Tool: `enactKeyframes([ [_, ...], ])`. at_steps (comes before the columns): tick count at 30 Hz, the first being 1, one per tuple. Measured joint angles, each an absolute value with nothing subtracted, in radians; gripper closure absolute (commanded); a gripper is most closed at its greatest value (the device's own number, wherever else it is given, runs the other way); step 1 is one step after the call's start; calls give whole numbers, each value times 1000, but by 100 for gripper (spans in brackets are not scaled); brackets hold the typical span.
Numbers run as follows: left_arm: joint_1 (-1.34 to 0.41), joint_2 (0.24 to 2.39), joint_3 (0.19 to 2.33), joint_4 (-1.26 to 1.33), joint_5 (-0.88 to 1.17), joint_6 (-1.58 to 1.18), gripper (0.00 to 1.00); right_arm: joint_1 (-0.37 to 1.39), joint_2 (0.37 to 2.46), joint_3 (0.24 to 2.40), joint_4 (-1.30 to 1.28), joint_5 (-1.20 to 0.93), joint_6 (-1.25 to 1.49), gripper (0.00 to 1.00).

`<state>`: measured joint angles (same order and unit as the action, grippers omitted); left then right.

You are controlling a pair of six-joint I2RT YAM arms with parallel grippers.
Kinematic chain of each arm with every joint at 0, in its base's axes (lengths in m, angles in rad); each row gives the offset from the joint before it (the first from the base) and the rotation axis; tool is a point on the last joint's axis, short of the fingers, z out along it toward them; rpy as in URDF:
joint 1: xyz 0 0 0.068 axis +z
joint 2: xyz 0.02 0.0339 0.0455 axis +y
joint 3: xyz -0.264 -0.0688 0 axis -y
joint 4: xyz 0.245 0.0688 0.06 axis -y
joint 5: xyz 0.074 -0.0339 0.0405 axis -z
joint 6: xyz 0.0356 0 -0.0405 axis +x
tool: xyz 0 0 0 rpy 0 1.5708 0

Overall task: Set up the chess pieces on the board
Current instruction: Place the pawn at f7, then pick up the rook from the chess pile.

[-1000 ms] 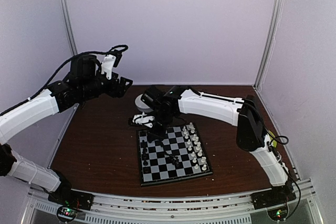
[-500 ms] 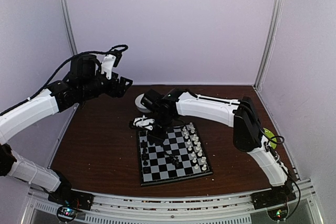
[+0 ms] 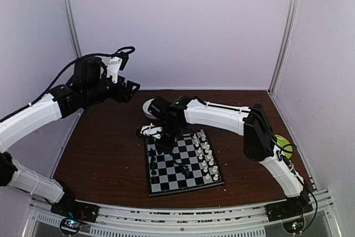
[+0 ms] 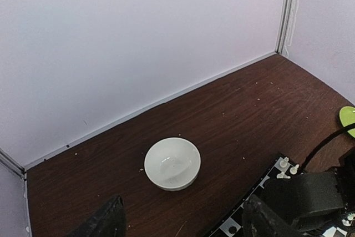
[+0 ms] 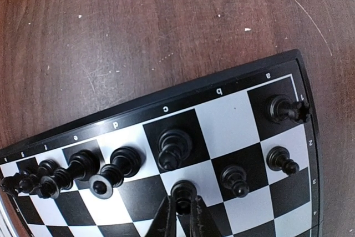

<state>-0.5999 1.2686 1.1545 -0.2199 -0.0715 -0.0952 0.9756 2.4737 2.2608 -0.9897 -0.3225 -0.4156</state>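
Hovering low over the board [image 5: 230, 123], the right gripper [image 5: 182, 206] sits at the bottom centre of its wrist view. Its fingers [image 5: 166, 217] are drawn in narrow, one on each side of a black pawn [image 5: 183, 188] that stands on a white square. Do they pinch it or only flank it? Cannot tell from here. More black chess pieces [image 5: 175, 147] ring it: a rook [image 5: 285, 108] in the corner square at right, two pawns below that, and a crowded bunch toward the left edge. Up in the overhead view, the board lies lower centre on the brown table [image 3: 105, 154]. White pieces [image 3: 206, 156] line its right side in two rows, and black ones run along its left side. The left gripper [image 3: 133, 88] hangs high in the upper left, jaws wide, nothing between them. Its wrist camera looks down on a white bowl [image 4: 172, 163] at mid-frame, with a green plate [image 4: 349, 121] peeking in at the right edge.
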Motion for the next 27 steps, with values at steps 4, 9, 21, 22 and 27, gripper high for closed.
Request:
enactKeyframes([
  [4,-600,1269,1155,-220,-69,-95,26,976,2475,2262,-991,-312,-408,72],
  [9,-600,1280,1156,-221,-67,-95,27,976,2445,2229,-990,-316,-395,69],
  [21,-624,1392,1200,-285,-66,-68,33,879,1738,1583,-832,-424,-413,66],
  [22,-633,1395,1200,-291,-67,-61,34,860,1675,1503,-793,-436,-415,66],
  [27,-691,1406,1203,-319,-63,-28,38,855,1559,1247,-713,-455,-443,66],
])
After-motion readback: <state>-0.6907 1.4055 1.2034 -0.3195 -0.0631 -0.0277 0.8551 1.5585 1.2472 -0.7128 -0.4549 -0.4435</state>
